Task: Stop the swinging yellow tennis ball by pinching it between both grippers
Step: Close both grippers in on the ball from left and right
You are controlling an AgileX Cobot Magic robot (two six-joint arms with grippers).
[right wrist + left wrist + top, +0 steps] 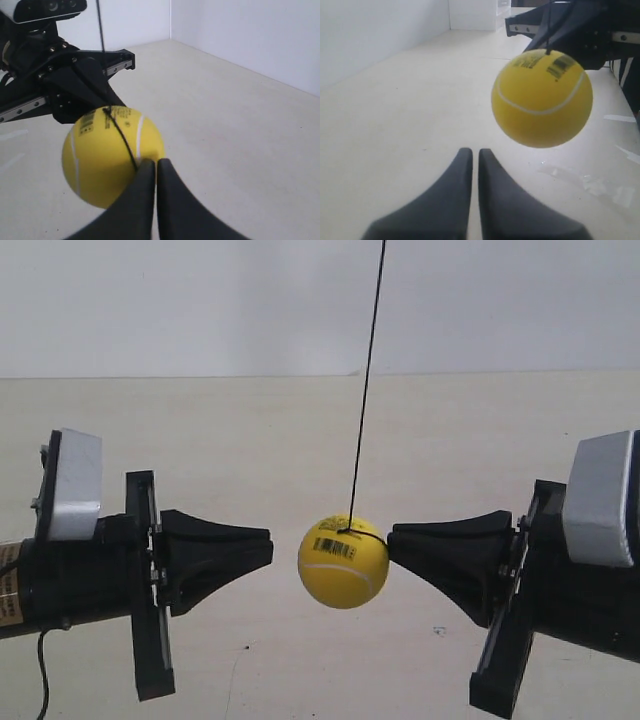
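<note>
Yellow tennis ball (343, 562) hung on its black string (365, 390), touching the right gripper (156, 164), apart from the left gripper (471, 151). Jaws were closed on both. I judged the left should advance slowly, level with ball centre.

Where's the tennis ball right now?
In the exterior view the yellow tennis ball hangs mid-frame, touching the right gripper and apart from the left gripper.

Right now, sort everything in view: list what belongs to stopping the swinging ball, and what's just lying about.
Belongs to the job:
fuzzy yellow tennis ball
thin black string it hangs from
black tapered left gripper, apart from the ball
black tapered right gripper, touching the ball

Just lying about:
pale tape-like scraps on the cream tabletop
black cable under the left arm
</note>
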